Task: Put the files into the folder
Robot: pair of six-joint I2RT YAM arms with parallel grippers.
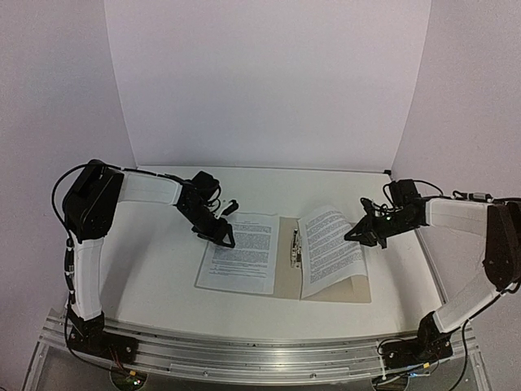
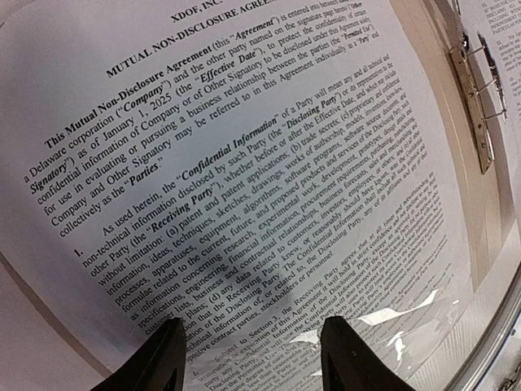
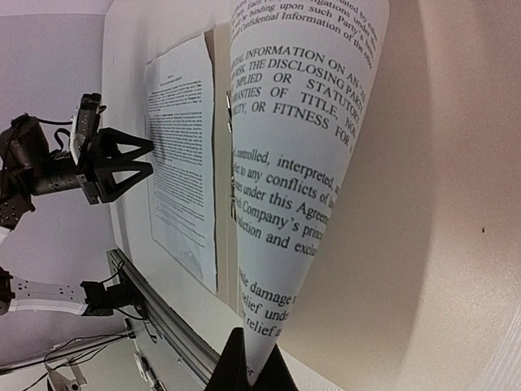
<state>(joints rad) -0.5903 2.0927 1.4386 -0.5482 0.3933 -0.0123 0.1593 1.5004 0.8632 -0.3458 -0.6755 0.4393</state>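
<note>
at the centre of the top view, the folder (image 1: 286, 277) lies open and flat on the table (image 1: 163, 261), with its metal clip (image 1: 295, 247) on the spine between the two covers. the left sheet (image 1: 240, 254) lies flat on the left side of the folder, where only a beige strip beside the clip shows. the right sheet (image 1: 328, 248) sits over the right cover. its inner edge is down near the clip, and its outer edge is raised and curled off the cover. the right gripper (image 1: 355, 234), at centre right of the top view, is closed on that raised outer edge. in the right wrist view the sheet narrows like a cone and ends pinched between the fingertips at the bottom centre of the frame. the left gripper (image 1: 225, 238), left of centre in the top view, is over the upper left part of the left sheet, jaws apart and nothing between them. in the left wrist view its two fingers (image 2: 155, 368) stand at the bottom edge of the frame with printed text showing in the gap, and the clip appears at the upper right. whether the fingertips touch the paper cannot be told. both sheets carry dense black text.
</note>
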